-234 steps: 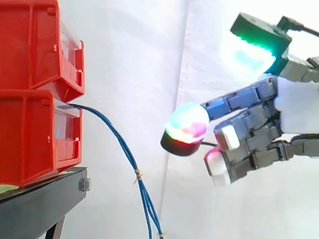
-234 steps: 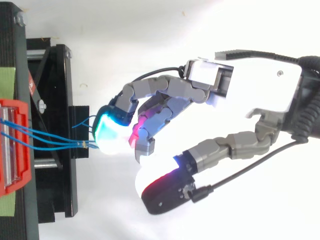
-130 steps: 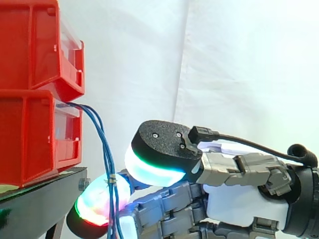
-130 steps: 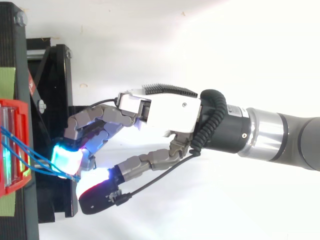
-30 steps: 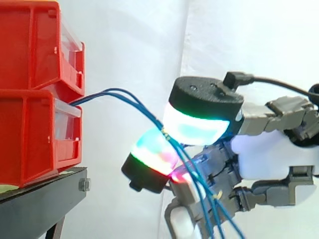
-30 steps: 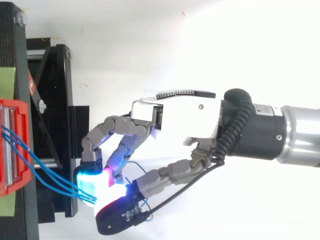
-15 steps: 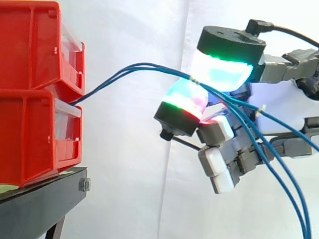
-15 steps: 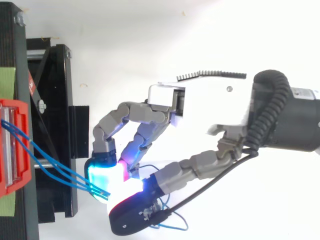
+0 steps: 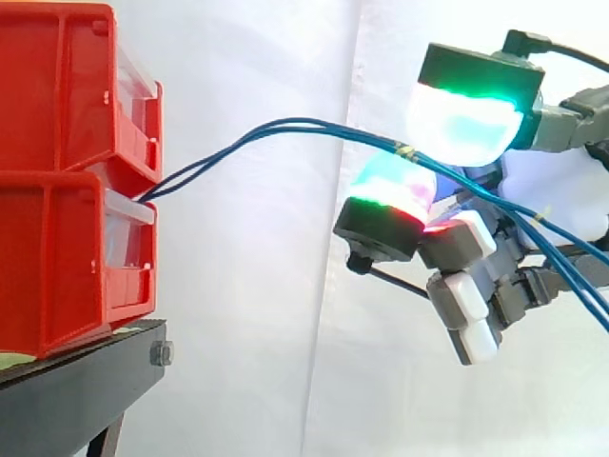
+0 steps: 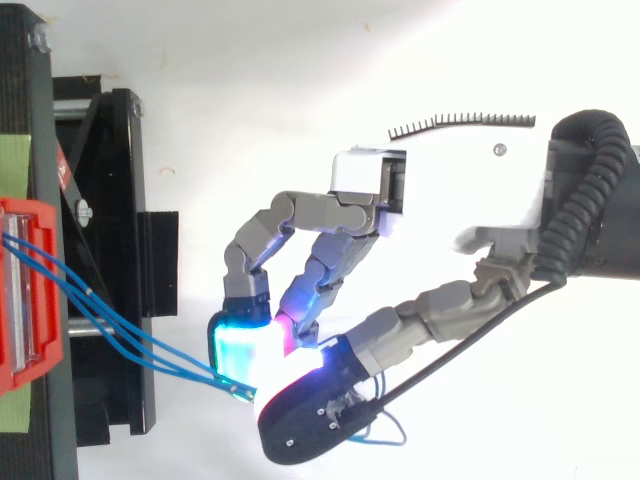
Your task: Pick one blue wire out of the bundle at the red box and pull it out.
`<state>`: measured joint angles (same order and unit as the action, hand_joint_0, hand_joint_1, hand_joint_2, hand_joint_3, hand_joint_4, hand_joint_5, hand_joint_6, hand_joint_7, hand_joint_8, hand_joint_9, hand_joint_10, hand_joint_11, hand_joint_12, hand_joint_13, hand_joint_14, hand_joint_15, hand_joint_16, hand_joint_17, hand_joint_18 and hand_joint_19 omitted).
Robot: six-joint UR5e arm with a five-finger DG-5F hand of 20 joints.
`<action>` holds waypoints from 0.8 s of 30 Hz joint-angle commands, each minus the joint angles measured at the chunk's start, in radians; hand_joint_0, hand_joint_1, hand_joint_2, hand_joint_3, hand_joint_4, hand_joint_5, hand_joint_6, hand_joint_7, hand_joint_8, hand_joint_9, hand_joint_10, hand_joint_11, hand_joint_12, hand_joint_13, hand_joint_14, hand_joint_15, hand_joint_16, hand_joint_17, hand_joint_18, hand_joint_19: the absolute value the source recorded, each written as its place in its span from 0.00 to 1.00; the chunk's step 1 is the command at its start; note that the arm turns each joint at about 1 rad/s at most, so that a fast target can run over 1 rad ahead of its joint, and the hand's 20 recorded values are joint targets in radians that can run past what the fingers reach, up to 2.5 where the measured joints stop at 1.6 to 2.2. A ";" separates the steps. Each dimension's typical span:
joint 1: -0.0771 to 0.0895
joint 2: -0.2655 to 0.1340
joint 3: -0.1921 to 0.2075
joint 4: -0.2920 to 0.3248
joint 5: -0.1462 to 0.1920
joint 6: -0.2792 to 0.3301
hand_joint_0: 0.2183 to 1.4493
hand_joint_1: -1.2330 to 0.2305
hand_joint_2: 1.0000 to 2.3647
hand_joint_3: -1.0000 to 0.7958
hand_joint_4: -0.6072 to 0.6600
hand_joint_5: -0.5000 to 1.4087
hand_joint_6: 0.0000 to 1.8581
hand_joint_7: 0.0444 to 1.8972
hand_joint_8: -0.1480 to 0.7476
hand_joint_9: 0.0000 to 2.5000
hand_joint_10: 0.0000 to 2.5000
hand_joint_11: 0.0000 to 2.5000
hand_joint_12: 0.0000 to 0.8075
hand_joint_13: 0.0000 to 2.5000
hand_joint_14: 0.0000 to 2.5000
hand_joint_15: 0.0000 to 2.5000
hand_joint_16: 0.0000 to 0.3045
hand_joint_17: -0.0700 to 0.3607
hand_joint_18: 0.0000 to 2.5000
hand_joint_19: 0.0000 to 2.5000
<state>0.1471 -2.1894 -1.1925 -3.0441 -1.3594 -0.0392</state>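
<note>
The blue wires (image 9: 285, 123) run as a small bundle out of the front of the lower red bin (image 9: 57, 257), arch up across open air and end between the pads of the hand (image 10: 450, 190). There the thumb pad, glowing green and cyan, sits on top, and a fingertip (image 9: 388, 190) glowing cyan and red sits underneath. The two are closed on the bundle right at a pale tie (image 9: 406, 149), so several strands are pinched and not one alone. Behind the pinch the wires slope down across the palm side of the hand. The other fingers curl below, holding nothing.

The bin stands well out beyond the fingertips and lower than the pinch, with the upper red bin (image 9: 57, 86) stacked on it. Both rest on the black stand (image 9: 76, 400). The white curtain (image 9: 257, 333) hangs behind the hand.
</note>
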 commanded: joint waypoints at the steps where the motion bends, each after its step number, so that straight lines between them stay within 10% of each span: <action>1: 0.000 0.000 0.001 -0.002 -0.010 0.025 0.31 0.39 0.00 0.30 0.63 0.16 0.51 0.43 0.56 0.39 0.00 0.33 0.54 0.37 0.01 0.23 0.17 0.44 0.32 0.21; 24: 0.005 0.003 0.001 -0.025 -0.053 0.134 0.39 0.24 0.00 0.28 0.63 0.15 0.51 0.44 0.54 0.34 0.00 0.33 0.54 0.35 0.01 0.22 0.18 0.44 0.31 0.18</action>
<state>0.1514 -2.1859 -1.1926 -3.0690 -1.4097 0.0876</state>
